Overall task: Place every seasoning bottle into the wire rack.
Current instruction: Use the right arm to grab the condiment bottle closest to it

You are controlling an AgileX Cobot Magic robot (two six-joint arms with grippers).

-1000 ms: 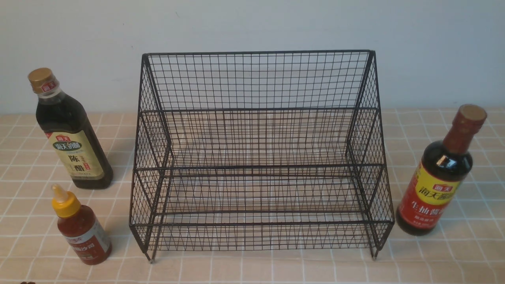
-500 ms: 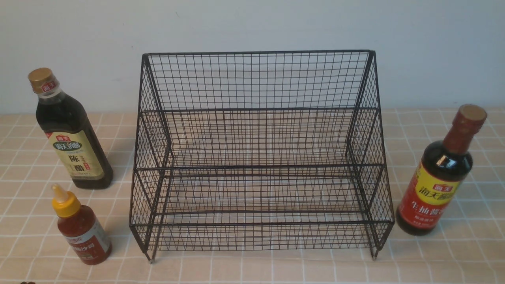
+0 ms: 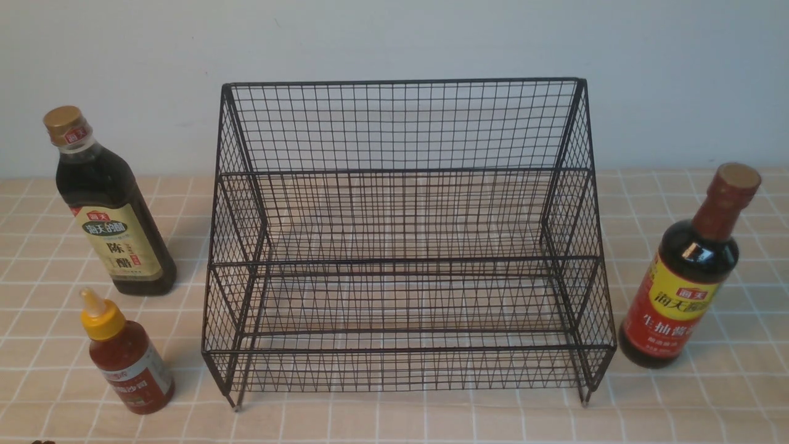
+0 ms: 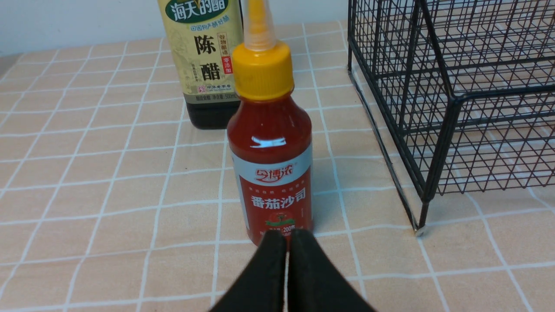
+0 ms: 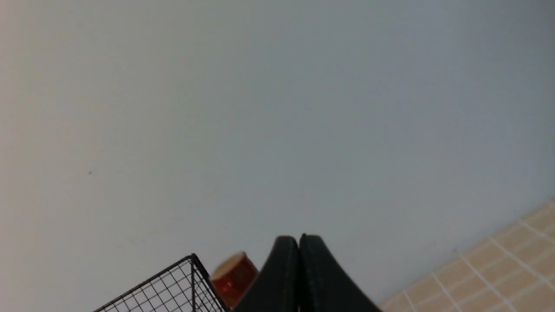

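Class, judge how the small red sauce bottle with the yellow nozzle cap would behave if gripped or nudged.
The small red sauce bottle looks filled nearly to its yellow cap, so probably heavy for its size. Its glossy, highlighted round body may slip when gripped. Upright and narrow-based, it would likely tip under a high push, then roll.

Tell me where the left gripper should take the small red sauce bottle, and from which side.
Probably the round body at its white-and-red label, below the shoulder. The small red sauce bottle stands upright, and its yellow cap tapers to a thin nozzle, a poor hold. Come in level from the robot's side: the left gripper, shut now, faces it there, with the tall dark bottle behind.
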